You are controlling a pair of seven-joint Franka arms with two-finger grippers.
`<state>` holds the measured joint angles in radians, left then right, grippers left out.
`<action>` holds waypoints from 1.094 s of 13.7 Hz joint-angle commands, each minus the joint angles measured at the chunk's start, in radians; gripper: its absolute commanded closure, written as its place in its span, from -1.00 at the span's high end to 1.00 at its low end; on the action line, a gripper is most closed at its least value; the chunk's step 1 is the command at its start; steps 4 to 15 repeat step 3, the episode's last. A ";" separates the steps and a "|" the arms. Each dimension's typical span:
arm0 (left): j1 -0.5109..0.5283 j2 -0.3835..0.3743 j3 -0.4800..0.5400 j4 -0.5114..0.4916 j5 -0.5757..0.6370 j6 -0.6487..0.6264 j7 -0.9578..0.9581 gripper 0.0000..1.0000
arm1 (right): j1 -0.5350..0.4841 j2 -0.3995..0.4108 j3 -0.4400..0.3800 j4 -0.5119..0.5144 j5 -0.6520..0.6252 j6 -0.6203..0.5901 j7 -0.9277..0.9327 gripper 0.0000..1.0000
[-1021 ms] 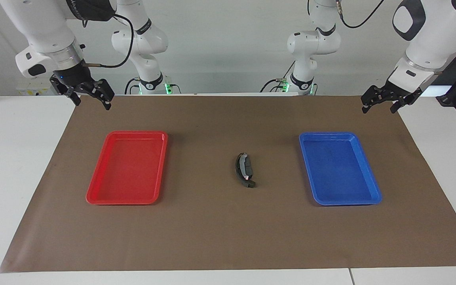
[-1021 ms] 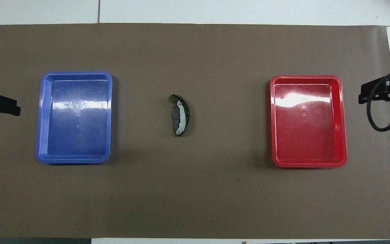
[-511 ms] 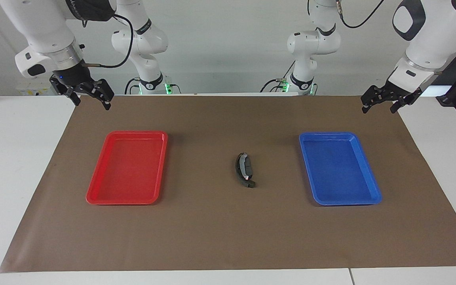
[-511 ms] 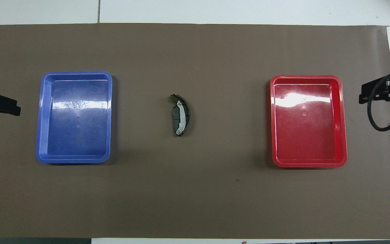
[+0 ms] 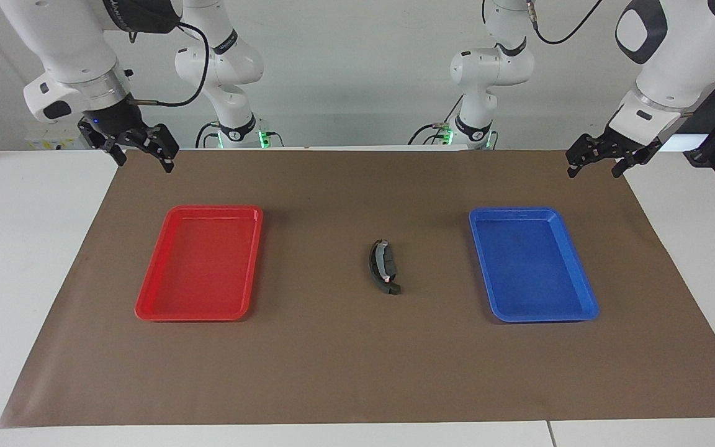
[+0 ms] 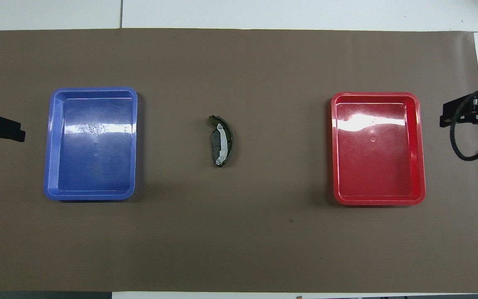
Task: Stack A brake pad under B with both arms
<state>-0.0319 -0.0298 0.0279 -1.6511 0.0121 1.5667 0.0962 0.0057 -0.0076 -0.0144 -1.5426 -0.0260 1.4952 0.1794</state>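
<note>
The black crescent brake shoe B (image 6: pixel 227 139), with a silver metal rib along it, lies mid-mat between the two trays. The small flat dark grey brake pad (image 6: pixel 214 144) lies against its inner curve, and the rib overlaps the pad's edge. Both show in the facing view: the shoe (image 5: pixel 372 264) and the pad (image 5: pixel 389 267). My right gripper (image 5: pixel 141 159) hangs open and empty over the mat's side edge, beside the red tray. My left gripper (image 5: pixel 593 167) hangs open and empty over the mat's side edge, beside the blue tray. Both arms wait.
An empty red tray (image 5: pixel 146 307) lies toward the right arm's end of the brown mat and an empty blue tray (image 5: pixel 587 298) toward the left arm's end. Two smaller white arms (image 5: pixel 481 68) stand at the table's edge.
</note>
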 commanded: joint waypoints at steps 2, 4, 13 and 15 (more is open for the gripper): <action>0.009 -0.029 -0.003 -0.033 0.000 0.019 0.011 1.00 | -0.009 -0.014 0.005 -0.019 0.005 0.017 -0.023 1.00; 0.009 -0.029 -0.003 -0.033 0.000 0.019 0.011 1.00 | -0.009 -0.014 0.005 -0.019 0.005 0.017 -0.023 1.00; 0.009 -0.029 -0.003 -0.033 0.000 0.019 0.011 1.00 | -0.009 -0.014 0.005 -0.019 0.005 0.017 -0.023 1.00; 0.009 -0.029 -0.003 -0.033 0.000 0.019 0.011 1.00 | -0.009 -0.014 0.005 -0.019 0.005 0.017 -0.023 1.00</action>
